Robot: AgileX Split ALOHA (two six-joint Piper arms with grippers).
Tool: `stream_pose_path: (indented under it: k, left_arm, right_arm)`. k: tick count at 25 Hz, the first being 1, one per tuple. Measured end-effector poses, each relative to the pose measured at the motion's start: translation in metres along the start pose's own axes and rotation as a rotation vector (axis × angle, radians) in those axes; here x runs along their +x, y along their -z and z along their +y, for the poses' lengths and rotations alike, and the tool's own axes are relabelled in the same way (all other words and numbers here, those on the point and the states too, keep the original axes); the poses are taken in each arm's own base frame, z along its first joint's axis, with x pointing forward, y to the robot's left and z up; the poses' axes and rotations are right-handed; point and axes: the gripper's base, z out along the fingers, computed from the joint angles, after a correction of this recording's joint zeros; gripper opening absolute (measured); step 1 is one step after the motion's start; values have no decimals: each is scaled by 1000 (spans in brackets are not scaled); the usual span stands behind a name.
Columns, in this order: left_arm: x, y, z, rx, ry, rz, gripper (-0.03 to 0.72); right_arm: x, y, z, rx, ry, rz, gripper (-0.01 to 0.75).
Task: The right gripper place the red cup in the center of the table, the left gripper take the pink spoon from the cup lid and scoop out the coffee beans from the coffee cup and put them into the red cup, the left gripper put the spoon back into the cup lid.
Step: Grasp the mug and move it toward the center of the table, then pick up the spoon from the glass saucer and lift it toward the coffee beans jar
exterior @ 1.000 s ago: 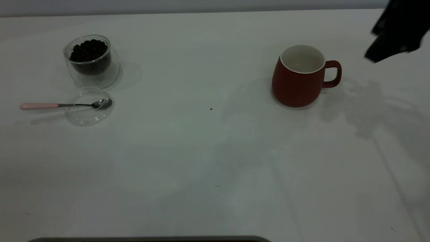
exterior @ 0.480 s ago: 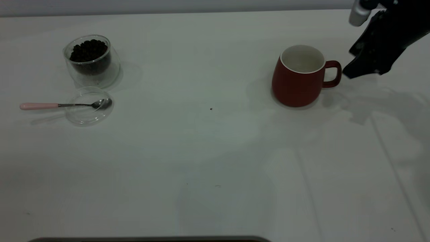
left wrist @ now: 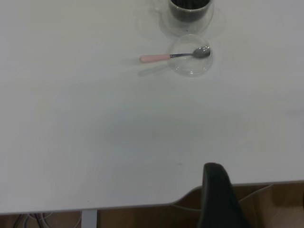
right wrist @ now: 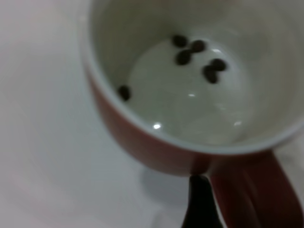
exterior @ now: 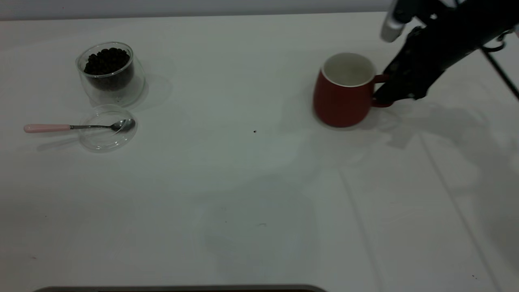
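White bench [exterior: 251, 190] fills the exterior view, pale wall strip along the far edge. Red cup [exterior: 342, 95] sits right of centre, slightly tilted, handle toward the right gripper [exterior: 385, 95]. That black gripper comes in from the upper right corner and its tip is at the cup handle, touching it; whether the jaws are clenched on the handle or loose, cannot tell. Far left: clear glass coffee cup [exterior: 110, 73] with coffee beans [exterior: 107, 61] heaped inside. Just in front of it the clear cup lid [exterior: 107, 129], with the pink spoon [exterior: 77, 127] lying across it, metal bowl on the lid, pink handle sticking out past the rim to the left. Tiny dark speck mid-bench. Left arm not seen here.

Left wrist view: bench edge with rounded corner [left wrist: 142, 142], coffee cup [left wrist: 190, 12] cut off at the frame edge, lid [left wrist: 190, 66] beside it, spoon [left wrist: 173, 56] resting on the lid. One black tapered finger of the left gripper [left wrist: 218, 199] shows, well apart from everything; jaws open.

Right wrist view: close on the red cup [right wrist: 156, 152], white interior, a few coffee beans [right wrist: 197, 54] loose on the bottom. Red handle at the frame corner with a dark gripper finger [right wrist: 202, 204] just beside it.
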Motion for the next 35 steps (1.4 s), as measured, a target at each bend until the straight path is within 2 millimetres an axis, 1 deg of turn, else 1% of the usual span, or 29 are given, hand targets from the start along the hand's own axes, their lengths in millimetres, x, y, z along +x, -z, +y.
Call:
stream_pose_path:
  k: [4,7,13,16,18,20,22,24,26,28,29,31,32,35]
  left_arm:
    - [0,0,0,0,0,0,475]
    - [0,0,0,0,0,0,475]
    - [0,0,0,0,0,0,475]
    - [0,0,0,0,0,0,475]
    - [0,0,0,0,1,0,475]
    - [0,0,0,0,1,0,475]
    - [0,0,0,0,1,0,475]
    - [0,0,0,0,1,0,475]
    - [0,0,0,0,1,0,475]
    - [0,0,0,0,1,0,475]
    - [0,0,0,0,1,0,475]
    - [0,0,0,0,1,0,475]
    - [0,0,0,0,1,0,475]
    - [0,0,0,0,2,0,475]
  right_arm:
    - [-21,-10,17,-32,44,-14,578]
    - [-37,-17,29,-40,44,-31,579]
    - [-72,-32,59,-42,81,-48,579]
    - [-89,-39,68,-43,120,-67,579]
    - [-98,-42,71,-35,129,-80,578]
    - [-103,-43,71,-27,131,-87,578]
    - [-101,-42,69,-24,121,-88,578]
    - [-95,-38,61,-18,96,-88,578]
    - [-85,-28,54,-10,62,-76,578]
    - [-74,-11,49,3,30,-62,578]
    - [-70,0,48,13,13,-57,578]
    - [-67,29,48,38,-36,-64,578]
    - [-65,42,53,41,-91,-65,578]
    - [-72,95,73,67,-347,-120,577]
